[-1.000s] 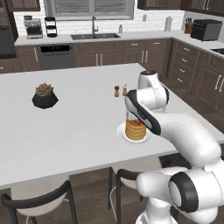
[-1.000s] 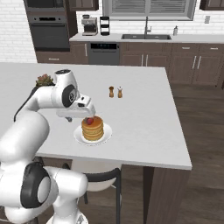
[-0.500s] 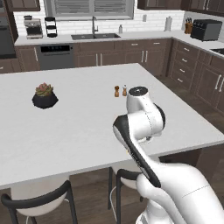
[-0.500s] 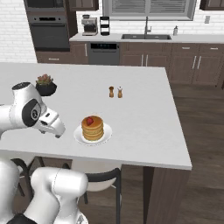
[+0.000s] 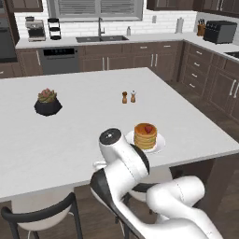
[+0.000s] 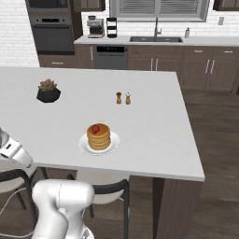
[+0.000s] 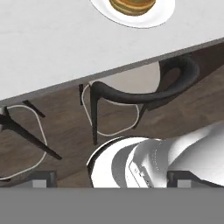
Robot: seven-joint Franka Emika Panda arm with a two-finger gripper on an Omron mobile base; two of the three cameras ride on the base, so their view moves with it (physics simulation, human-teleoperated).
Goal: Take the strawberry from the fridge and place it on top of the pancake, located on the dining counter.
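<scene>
The strawberry, tiny and bright red, rests on top of the pancake, a golden-brown stack on a small white plate. The plate stands near the front edge of the dining counter. My gripper hangs above counter height by the front edge, well clear of the plate, open with its fingertips far apart and nothing between them. In the hand view the pancake peeks in at the top. The fridge is out of view.
A plant in a dark pot and two small shakers stand on the counter. Dark chairs sit under its front edge. My folded arm is in front of the counter.
The gripper has let go of the strawberry, which stays on the pancake. The arm has pulled back from over the plate and swung to the counter's front edge.
</scene>
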